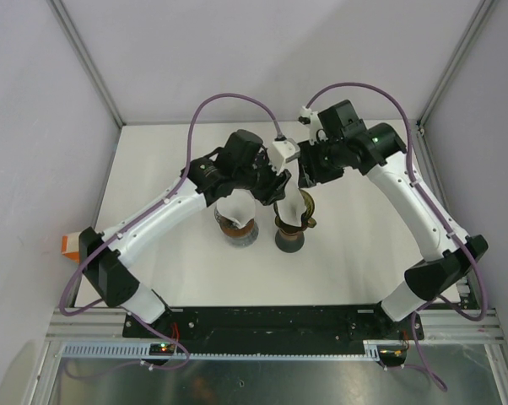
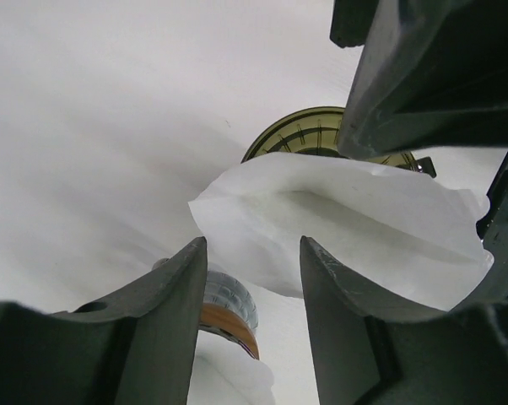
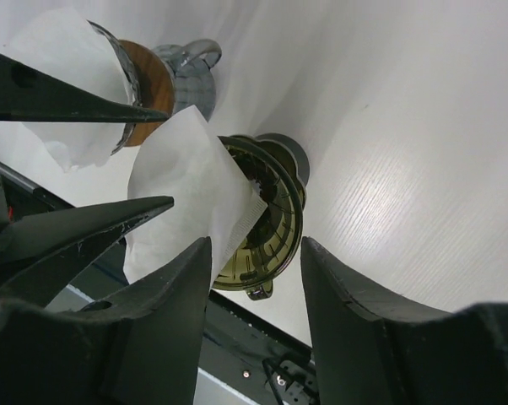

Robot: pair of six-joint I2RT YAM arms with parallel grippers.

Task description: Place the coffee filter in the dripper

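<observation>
Filter (image 3: 178, 177) leaning half inside dripper (image 3: 271, 236) | left claw (image 2: 254, 245) spread, right claw (image 3: 256, 243) spread | risk: unheld, slides out if either claw nudges it

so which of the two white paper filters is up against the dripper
The folded filter leaning into the olive dripper. The other filter sits apart, in the glass carafe with the brown collar.

White table (image 1: 364, 245), olive dripper (image 1: 289, 238) standing on it, glass jar (image 1: 237, 233) just beside.
</observation>
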